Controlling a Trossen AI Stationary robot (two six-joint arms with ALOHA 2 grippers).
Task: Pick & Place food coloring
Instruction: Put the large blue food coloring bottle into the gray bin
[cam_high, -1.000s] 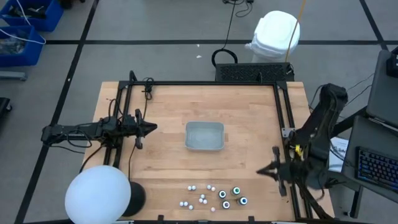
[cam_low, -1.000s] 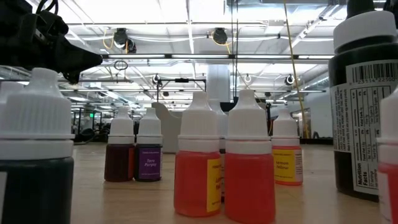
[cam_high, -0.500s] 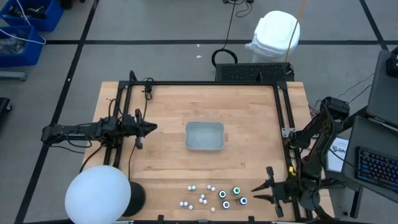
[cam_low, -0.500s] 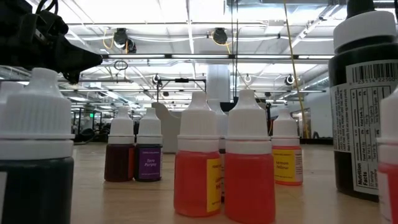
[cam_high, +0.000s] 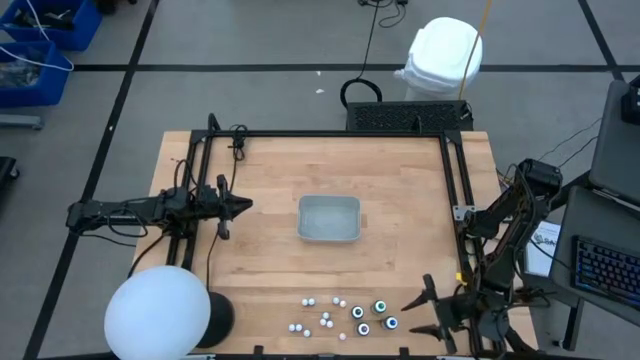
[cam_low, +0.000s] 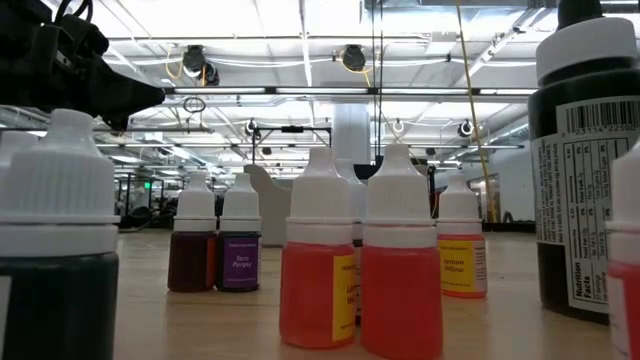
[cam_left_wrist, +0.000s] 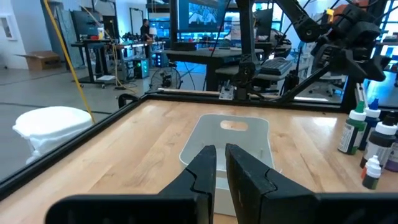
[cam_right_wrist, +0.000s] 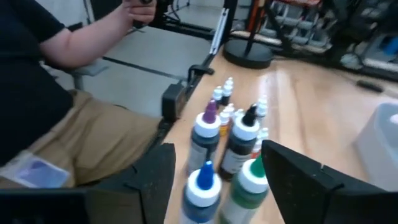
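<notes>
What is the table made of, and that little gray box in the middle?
The table looks like pale wood with a smooth finish: plank lines show. The gray box looks like solid, opaque plastic.

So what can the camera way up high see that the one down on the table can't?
Only the high view shows the whole grey tray in the middle of the table, the whole left gripper waiting at the left side, and the right gripper open beside the bottles. Only the low view shows the bottles from the side: red liquid, a purple label, a yellow one. Both show the food coloring bottles standing upright on the wooden table.
</notes>
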